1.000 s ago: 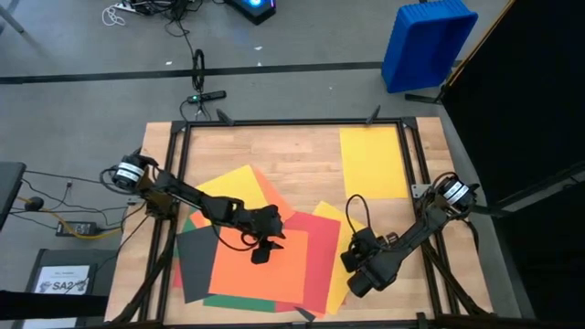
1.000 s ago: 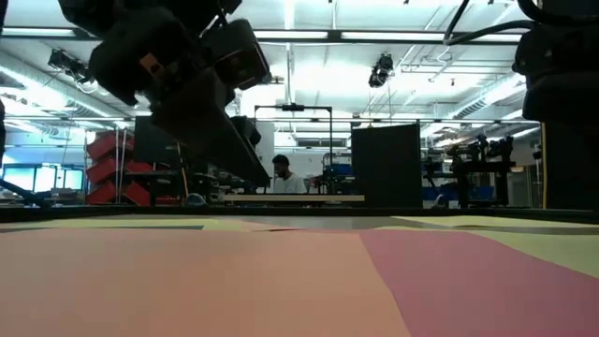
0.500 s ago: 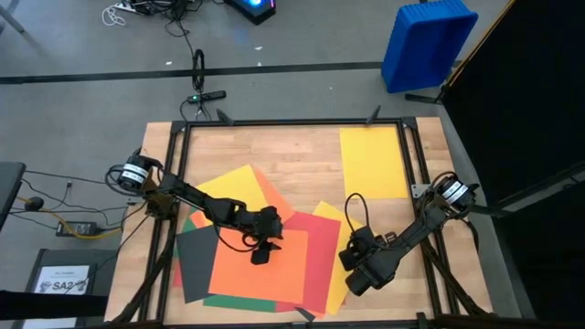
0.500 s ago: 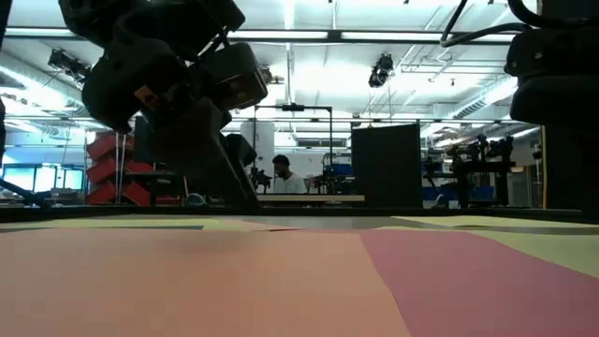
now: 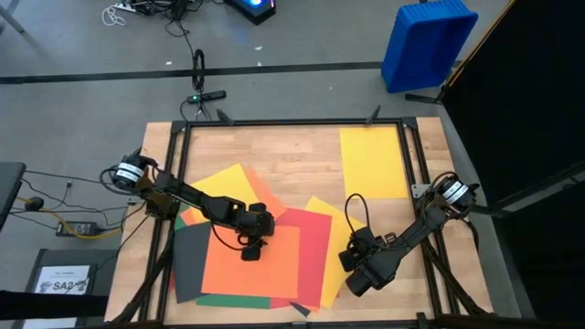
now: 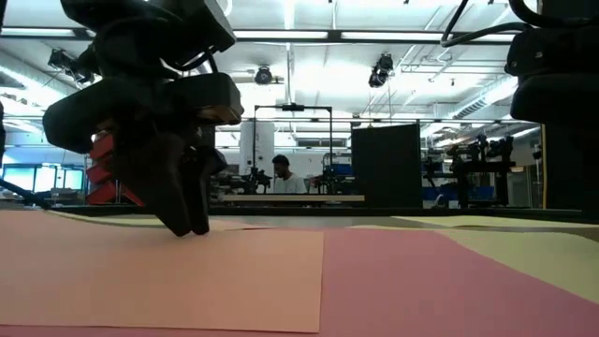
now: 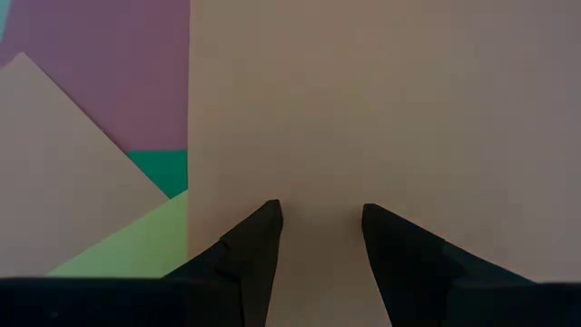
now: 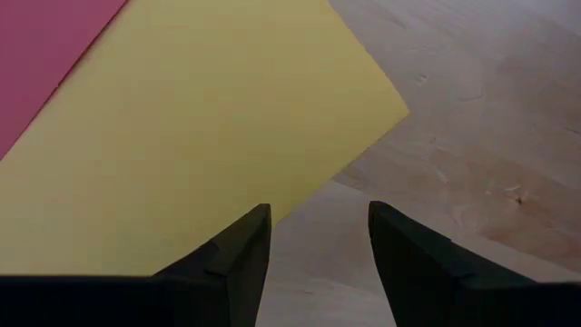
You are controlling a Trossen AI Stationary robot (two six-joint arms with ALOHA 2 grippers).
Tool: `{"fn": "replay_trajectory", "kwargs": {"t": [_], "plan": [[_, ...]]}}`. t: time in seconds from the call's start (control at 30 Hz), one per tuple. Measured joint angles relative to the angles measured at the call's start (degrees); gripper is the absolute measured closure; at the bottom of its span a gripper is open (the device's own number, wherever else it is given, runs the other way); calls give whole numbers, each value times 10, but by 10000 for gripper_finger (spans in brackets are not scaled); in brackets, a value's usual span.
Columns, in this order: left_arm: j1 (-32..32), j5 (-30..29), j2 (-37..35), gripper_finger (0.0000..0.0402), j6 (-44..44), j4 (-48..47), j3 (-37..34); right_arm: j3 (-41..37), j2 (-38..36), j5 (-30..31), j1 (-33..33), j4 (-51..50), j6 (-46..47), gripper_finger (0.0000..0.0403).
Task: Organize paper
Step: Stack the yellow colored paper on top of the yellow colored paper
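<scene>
Left gripper [image 5: 249, 249]: fingers parted, holding nothing, tips pressed down on the orange sheet [image 5: 247, 270], which lies directly beneath it on top of the loose pile. The red sheet [image 5: 311, 251] lies just beside this gripper toward the right arm; green and dark sheets show under the pile's edges.

Judgement: the step in hand is sliding the orange sheet by fingertip friction. Keep pressure light and even, or the sheet will buckle or drag its neighbours.

Right gripper [image 5: 358, 274]: fingers spread, empty, poised above the corner of a yellow sheet [image 8: 182, 136] and bare table [image 8: 472, 118]. A separate yellow sheet [image 5: 373, 162] lies well beyond it.
</scene>
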Motion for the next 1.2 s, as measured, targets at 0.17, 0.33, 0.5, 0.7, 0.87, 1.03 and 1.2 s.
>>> {"fn": "replay_trajectory", "kwargs": {"t": [0.17, 0.33, 0.5, 0.7, 0.87, 1.03, 1.2], "plan": [[0, 3, 3, 255, 0, -21, 29, 0, 0, 0, 0, -3, 0, 238], [0, 7, 6, 255, 16, -61, 89, 0, -1, -11, 3, -32, 2, 236], [0, -3, 5, 255, 29, -70, 125, 0, -9, -25, 13, -75, 32, 235], [-2, -12, 5, 255, 32, -27, 135, 0, -21, -27, 32, -115, 98, 231], [-9, -14, 11, 255, 32, 33, 135, -47, -21, -31, 33, -50, 110, 228], [-18, -14, 36, 255, 43, 74, 135, -102, -27, -62, 26, 31, 92, 228], [-20, -7, 56, 255, 46, 79, 135, -124, -52, -46, 31, 44, 119, 220]]}}
